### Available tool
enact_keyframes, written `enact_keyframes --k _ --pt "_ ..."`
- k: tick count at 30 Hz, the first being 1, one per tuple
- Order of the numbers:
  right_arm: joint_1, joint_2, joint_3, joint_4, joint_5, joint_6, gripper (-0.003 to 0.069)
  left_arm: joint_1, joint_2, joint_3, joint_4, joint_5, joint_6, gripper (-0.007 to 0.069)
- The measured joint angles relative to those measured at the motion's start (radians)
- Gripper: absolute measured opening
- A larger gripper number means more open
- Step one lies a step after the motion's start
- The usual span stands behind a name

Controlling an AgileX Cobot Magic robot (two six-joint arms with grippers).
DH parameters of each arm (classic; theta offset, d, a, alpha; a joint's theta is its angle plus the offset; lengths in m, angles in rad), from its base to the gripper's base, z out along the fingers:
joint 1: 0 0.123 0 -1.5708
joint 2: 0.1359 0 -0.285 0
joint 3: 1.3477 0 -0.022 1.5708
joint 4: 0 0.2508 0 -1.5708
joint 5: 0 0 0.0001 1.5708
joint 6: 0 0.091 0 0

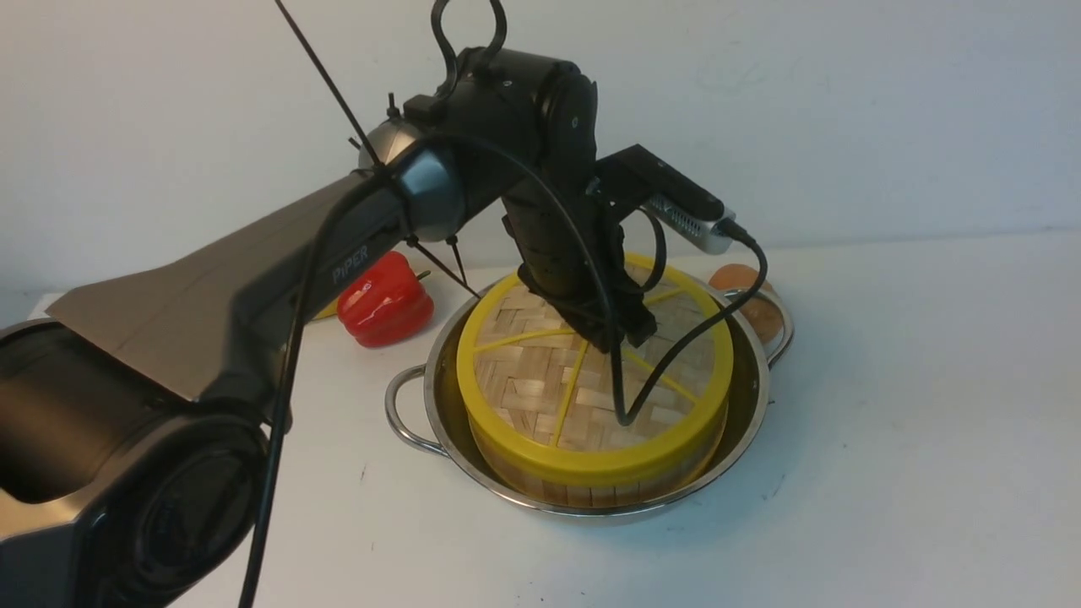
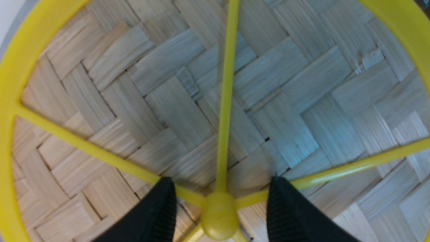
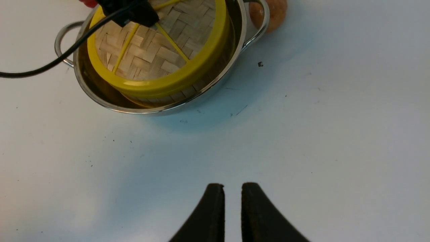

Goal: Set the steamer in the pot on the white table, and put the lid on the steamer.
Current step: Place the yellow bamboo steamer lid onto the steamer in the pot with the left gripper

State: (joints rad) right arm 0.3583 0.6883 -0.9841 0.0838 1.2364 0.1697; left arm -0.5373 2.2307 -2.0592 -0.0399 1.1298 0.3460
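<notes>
Nearest us in the front view looms the left arm (image 1: 211, 304), its grey shell lettered "PIPER" in pale capitals, the only writing we can read. It hangs over the pot (image 1: 747, 414), which stands on the white tabletop (image 1: 912, 439) with the steamer (image 1: 591, 488) inside it and the lid (image 1: 540, 380) lying flat on top of the steamer. From this side the dark fingertips show over the lid. The left wrist view shows the left fingers (image 2: 154, 215) up close: they stand apart, one on each side of the lid's yellow hub (image 2: 219, 215), clear of it and gripping nothing. The right fingers (image 3: 208, 215) appear in the right wrist view alone. They are close together with a thin gap and nothing between them, over bare tabletop well apart from the pot. That view also picks out small dark specks (image 3: 260, 64) on the white surface. A red pepper (image 1: 384, 300) lies behind the pot on the left. An orange-brown round thing (image 1: 739, 277) sits just beyond the pot's far handle (image 1: 781, 325).
</notes>
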Motion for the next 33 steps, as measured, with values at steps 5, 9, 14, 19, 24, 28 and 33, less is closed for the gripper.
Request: enact_keyframes --k 5,9,14,19,24,28,33 --pt "0.000 0.000 0.000 0.000 0.000 0.000 0.0099 0.000 0.004 -0.017 0.000 0.005 0.000 0.0344" --pt "0.000 0.000 0.000 0.000 0.000 0.000 0.0103 -0.001 0.020 -0.068 0.007 0.036 0.000 0.0344" --pt "0.000 0.000 0.000 0.000 0.000 0.000 0.0108 -0.001 0.024 -0.181 0.022 0.079 0.000 0.0344" --pt "0.000 0.000 0.000 0.000 0.000 -0.001 0.0110 -0.001 0.022 -0.268 0.022 0.079 -0.008 0.0344" --pt "0.000 0.000 0.000 -0.005 0.000 -0.003 0.0113 -0.001 -0.015 -0.275 0.025 0.083 -0.030 0.0344" --pt "0.000 0.000 0.000 -0.047 0.000 -0.004 0.0118 -0.001 -0.077 -0.275 0.031 0.085 -0.077 0.0305" --pt "0.000 0.000 0.000 -0.123 0.000 -0.007 0.0122 -0.001 -0.244 -0.275 0.040 0.086 -0.115 0.0090"
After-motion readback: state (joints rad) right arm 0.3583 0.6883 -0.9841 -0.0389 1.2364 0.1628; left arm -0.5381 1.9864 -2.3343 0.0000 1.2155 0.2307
